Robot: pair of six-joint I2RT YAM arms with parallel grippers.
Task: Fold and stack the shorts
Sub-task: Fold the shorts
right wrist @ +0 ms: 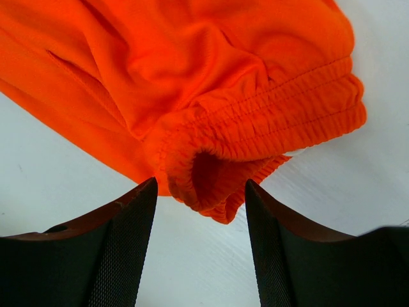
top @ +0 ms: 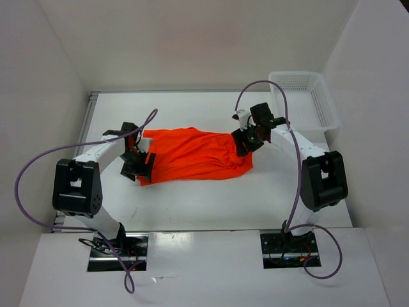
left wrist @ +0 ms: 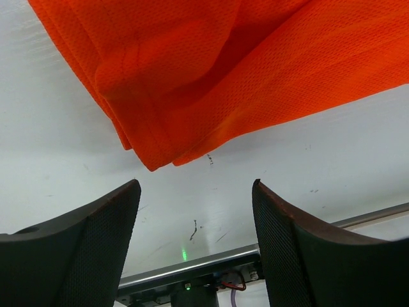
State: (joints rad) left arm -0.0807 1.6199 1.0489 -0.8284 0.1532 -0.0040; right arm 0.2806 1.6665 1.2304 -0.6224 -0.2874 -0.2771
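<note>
The bright orange shorts [top: 192, 153] lie rumpled across the middle of the white table. My left gripper [top: 137, 163] sits at their left end. In the left wrist view the shorts' hem corner [left wrist: 153, 160] lies just beyond my open left gripper [left wrist: 195, 185], and only bare table shows between the fingers. My right gripper [top: 246, 141] is at the shorts' right end. In the right wrist view the gathered elastic waistband [right wrist: 268, 121] bulges down to the tips of my open right gripper [right wrist: 200, 185], with a gap on each side.
A white mesh basket [top: 303, 99] stands at the back right corner. A metal rail [left wrist: 255, 252] runs along the table's edge near the left gripper. White walls enclose the table on three sides.
</note>
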